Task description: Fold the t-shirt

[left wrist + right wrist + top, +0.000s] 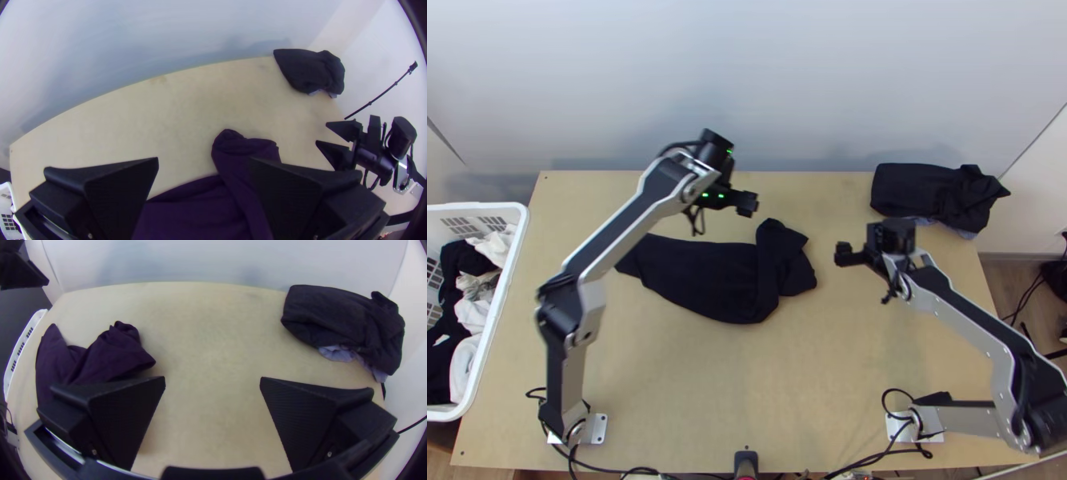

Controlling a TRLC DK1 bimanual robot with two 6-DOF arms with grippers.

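Observation:
The black t-shirt (703, 276) lies partly folded and rumpled at the middle of the table, its right end bunched in overlapping layers. My left gripper (745, 204) is above the table just behind the shirt; in the left wrist view my left gripper (202, 166) stands open, with the dark purple-looking shirt (195, 213) below. Right of the shirt is my right gripper (843, 254), apart from it. The right wrist view has my right gripper (212, 384) open over bare wood, with the shirt (106, 355) off to one side.
A pile of dark folded cloth (935, 192) lies at the table's back right corner, with a bluish piece under it. At the left edge stands a white basket (519, 232) holding dark and white clothes. Bare table (747, 384) extends in front of the shirt.

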